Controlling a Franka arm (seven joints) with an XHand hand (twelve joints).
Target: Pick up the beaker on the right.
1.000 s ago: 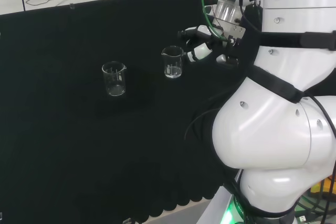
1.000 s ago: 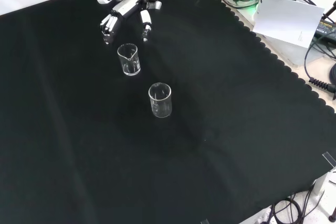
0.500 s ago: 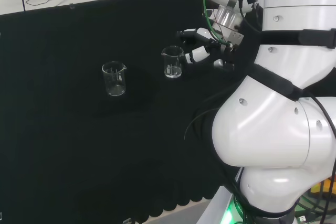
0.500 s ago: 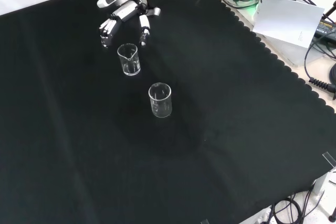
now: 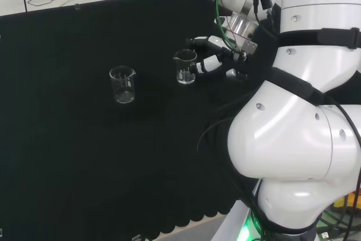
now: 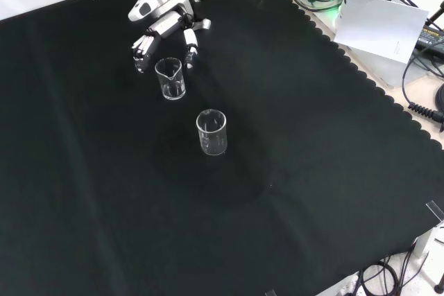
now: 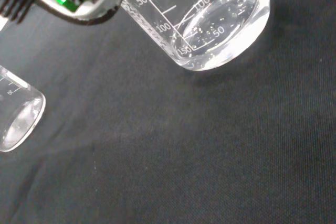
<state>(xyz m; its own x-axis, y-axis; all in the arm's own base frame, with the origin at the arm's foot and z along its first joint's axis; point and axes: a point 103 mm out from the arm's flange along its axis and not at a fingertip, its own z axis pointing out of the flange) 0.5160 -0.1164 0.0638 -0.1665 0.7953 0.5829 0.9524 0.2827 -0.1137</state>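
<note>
Risk: the small clear glass beaker with a pour spout (image 5: 185,66), the right-hand one in the head view, stands upright on the black cloth (image 5: 67,156) and is light; in my judgement a finger meeting its wall before the thumb does could tip or skid it. The second clear glass beaker (image 5: 122,84) stands well apart, so collision there looks unlikely.

Fingers: the black and white robot hand (image 6: 165,27) sits just beside the target beaker, fingers spread and straddling it, not closed. Whether any fingertip touches the glass cannot be told. It holds nothing.
</note>
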